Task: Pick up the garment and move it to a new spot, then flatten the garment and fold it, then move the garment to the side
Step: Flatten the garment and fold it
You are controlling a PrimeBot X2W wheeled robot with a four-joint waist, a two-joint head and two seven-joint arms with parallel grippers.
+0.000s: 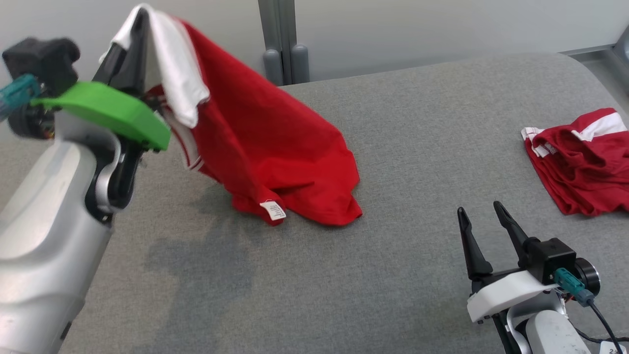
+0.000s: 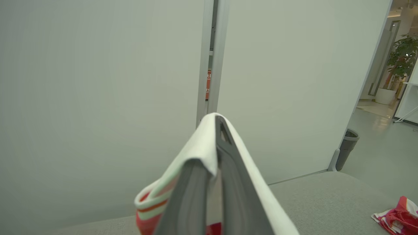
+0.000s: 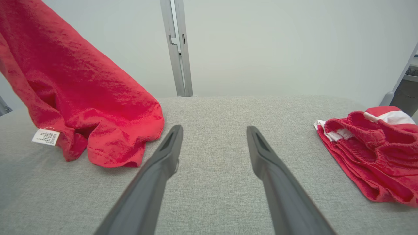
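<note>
A red garment (image 1: 265, 137) with white sleeves and striped trim hangs from my left gripper (image 1: 140, 19), raised at the upper left. Its lower hem with a white label (image 1: 273, 210) still rests on the grey table (image 1: 403, 162). In the left wrist view the two dark fingers (image 2: 228, 169) are pressed together with the white sleeve (image 2: 202, 147) draped over and between them. My right gripper (image 1: 479, 211) stands open low at the right, nothing between its fingers (image 3: 163, 156). The hanging garment (image 3: 81, 98) lies to its left.
A second red and white garment (image 1: 580, 162) lies crumpled at the table's right edge, also seen from the right wrist (image 3: 369, 147). A pale partition wall with a grey post (image 1: 280, 39) stands behind the table. A dark bin (image 2: 347, 147) stands on the floor beyond.
</note>
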